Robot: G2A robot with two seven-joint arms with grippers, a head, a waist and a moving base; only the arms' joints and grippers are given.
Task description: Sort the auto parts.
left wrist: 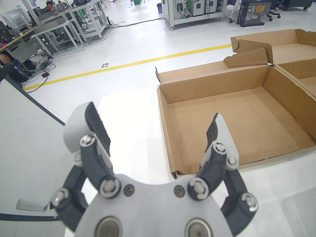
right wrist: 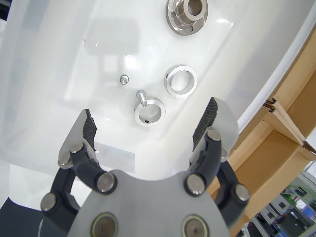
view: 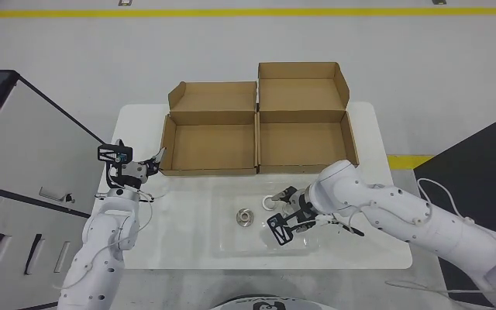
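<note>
As a pick from the tray (right wrist: 61, 75) appears to be next, the right tool (right wrist: 149, 114) is held spread wide above the nearest collar (right wrist: 136, 110), a second ring (right wrist: 168, 82) and flanged hub (right wrist: 177, 23) lying beyond, while the left tool (left wrist: 153, 115) is parked released beside the open boxes (left wrist: 222, 114).

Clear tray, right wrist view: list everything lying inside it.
A flanged hub, one bare ring, a second ring with a bolt leaning on it, and a loose bolt. The right gripper hides the tray's near edge.
</note>
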